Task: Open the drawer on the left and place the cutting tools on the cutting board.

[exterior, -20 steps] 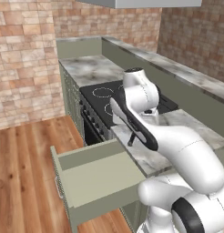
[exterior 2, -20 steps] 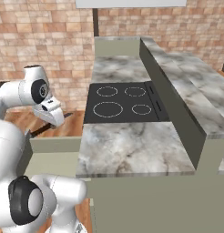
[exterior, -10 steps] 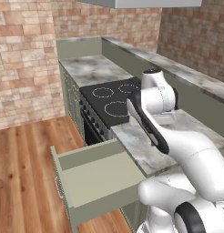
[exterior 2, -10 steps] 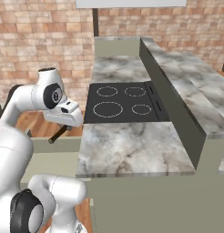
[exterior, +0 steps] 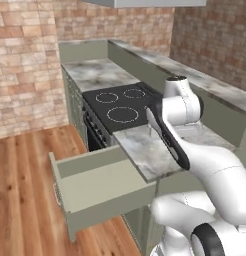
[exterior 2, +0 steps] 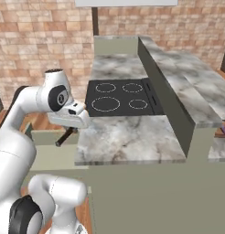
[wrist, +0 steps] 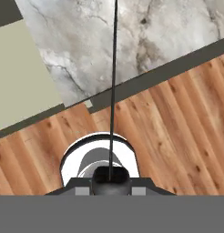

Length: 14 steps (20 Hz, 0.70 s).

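Gripper (exterior 2: 71,130) was narrow, clamped on the knife (exterior 2: 63,137), a thin dark tool. In the right base view the knife hung from my fingers just off the counter's (exterior 2: 128,137) 9 o'clock edge, tilted, handle toward 8 o'clock. In the hand view the knife (wrist: 114,68) ran as a thin dark line from 6 to 12 o'clock, crossing wood floor (wrist: 177,127), then the counter edge. The drawer (exterior: 102,187) stood pulled out at 7 o'clock in the left base view, below the counter slab. The cooktop (exterior: 122,102) sat at 12 o'clock of that slab. My arm leaned over the slab.
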### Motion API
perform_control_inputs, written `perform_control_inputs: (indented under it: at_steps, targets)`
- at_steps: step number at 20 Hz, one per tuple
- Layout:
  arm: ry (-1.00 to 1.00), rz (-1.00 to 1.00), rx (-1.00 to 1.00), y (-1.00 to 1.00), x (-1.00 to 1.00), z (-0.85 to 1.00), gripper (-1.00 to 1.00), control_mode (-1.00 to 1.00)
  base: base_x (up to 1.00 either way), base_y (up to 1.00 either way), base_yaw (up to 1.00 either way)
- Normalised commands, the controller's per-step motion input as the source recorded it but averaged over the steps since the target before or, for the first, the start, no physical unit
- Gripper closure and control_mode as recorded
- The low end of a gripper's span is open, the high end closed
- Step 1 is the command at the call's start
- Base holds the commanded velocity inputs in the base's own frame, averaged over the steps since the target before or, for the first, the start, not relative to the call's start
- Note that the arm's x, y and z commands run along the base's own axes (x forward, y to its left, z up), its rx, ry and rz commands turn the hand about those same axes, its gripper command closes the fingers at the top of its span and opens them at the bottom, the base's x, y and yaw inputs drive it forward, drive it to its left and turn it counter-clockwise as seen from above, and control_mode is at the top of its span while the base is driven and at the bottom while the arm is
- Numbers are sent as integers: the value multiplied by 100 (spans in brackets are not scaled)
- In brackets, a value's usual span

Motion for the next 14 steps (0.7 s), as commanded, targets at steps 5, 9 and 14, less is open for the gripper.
perform_control_inputs:
  at_steps: [5, 9, 14]
  targets:
    - [0, 0, 0, 0, 0, 0, 100, 100, -88, -99, 0]
    - [0, 0, 0, 0, 0, 0, 100, 100, -9, -100, 1]
    - [0, 0, 0, 0, 0, 0, 100, 100, 16, -100, 8]
